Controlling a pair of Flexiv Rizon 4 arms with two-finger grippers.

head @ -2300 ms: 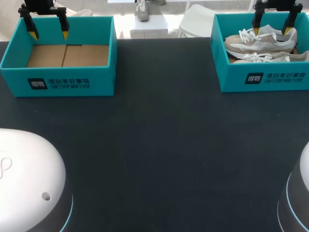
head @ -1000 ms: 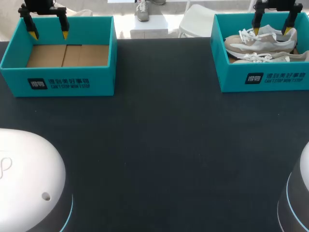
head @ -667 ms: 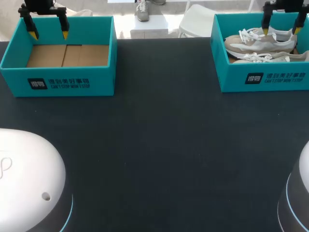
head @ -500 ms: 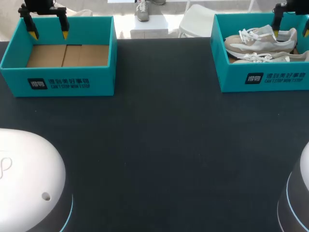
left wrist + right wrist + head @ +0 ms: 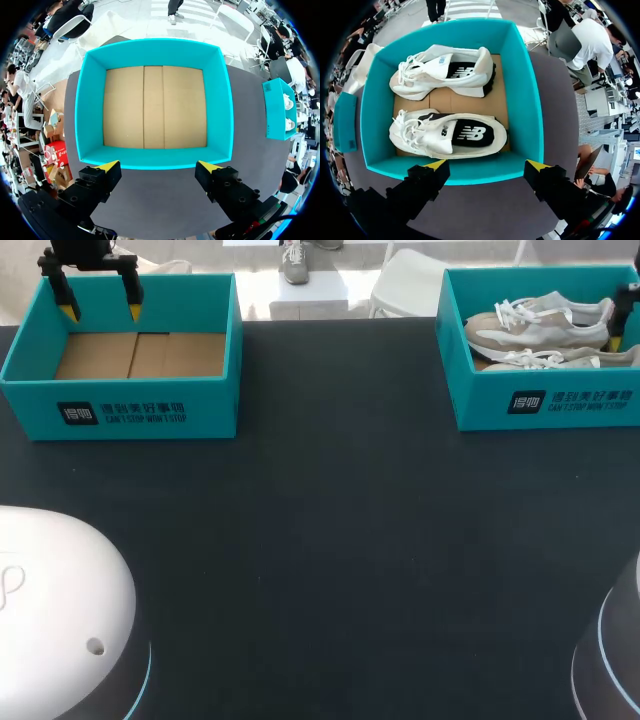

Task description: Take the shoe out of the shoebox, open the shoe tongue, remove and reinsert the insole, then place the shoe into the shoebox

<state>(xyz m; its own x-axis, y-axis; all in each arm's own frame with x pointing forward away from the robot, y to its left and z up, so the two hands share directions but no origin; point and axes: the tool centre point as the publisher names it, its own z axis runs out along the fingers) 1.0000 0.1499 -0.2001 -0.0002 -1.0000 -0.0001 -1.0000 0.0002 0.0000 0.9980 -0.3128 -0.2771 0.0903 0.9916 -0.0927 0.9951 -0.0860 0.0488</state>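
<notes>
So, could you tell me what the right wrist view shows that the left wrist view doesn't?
Only the right wrist view: the two white shoes close up, sitting upright in their shoebox, and the right gripper, jaws open and empty. Only the left wrist view: the bare cardboard floor of the empty shoebox, and the left gripper, jaws open too. Both: the dark table, and each catches the other arm's teal box small, off beside its gripper.
</notes>
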